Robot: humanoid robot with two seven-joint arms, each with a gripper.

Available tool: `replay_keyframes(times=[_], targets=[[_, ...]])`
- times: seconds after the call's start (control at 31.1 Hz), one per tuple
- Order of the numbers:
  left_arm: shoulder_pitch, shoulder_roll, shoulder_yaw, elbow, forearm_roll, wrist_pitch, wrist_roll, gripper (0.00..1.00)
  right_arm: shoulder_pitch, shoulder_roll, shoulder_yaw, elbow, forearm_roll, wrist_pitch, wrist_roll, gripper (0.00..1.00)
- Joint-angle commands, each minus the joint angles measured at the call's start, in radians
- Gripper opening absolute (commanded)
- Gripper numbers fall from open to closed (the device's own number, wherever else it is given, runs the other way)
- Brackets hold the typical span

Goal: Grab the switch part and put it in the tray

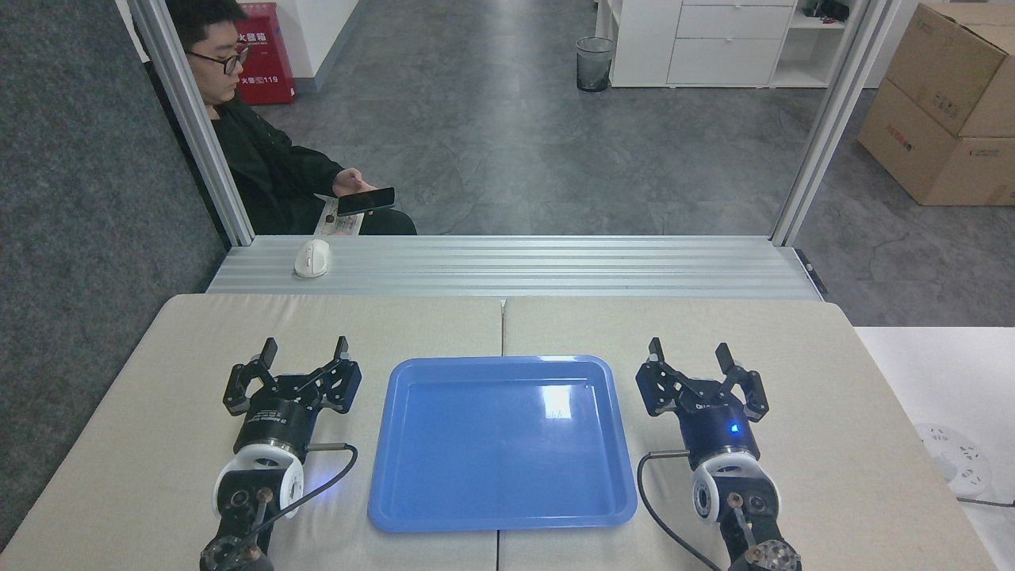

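Observation:
A glossy blue tray (412,500) lies in the middle of the beige table, with nothing in it. To its left my left gripper (306,350) rests open above the tabletop, fingers apart and holding nothing. On the tray's right side my right gripper (690,350) is open too, with an empty gap between its fingers. The switch part is out of view.
A white computer mouse (312,258) sits on the ribbed metal ledge (555,266) behind the table. A seated person (262,162) holds a phone beyond the ledge at the back left. A white round object (955,460) lies on the side surface at right.

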Motion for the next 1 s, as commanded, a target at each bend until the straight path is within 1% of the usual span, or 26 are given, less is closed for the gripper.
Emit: replay_keyframes(times=[0.0, 0.96], targets=[[0.003, 0.006, 0.000, 0.002, 0.000, 0.000, -0.001, 0.99, 0.000, 0.000, -0.005, 0.000, 0.000, 0.000, 0.000, 1.00], [0.005, 0.004, 0.000, 0.004, 0.000, 0.001, -0.002, 0.99, 0.000, 0.002, -0.006, 0.000, 0.001, 0.000, 0.000, 1.00]])
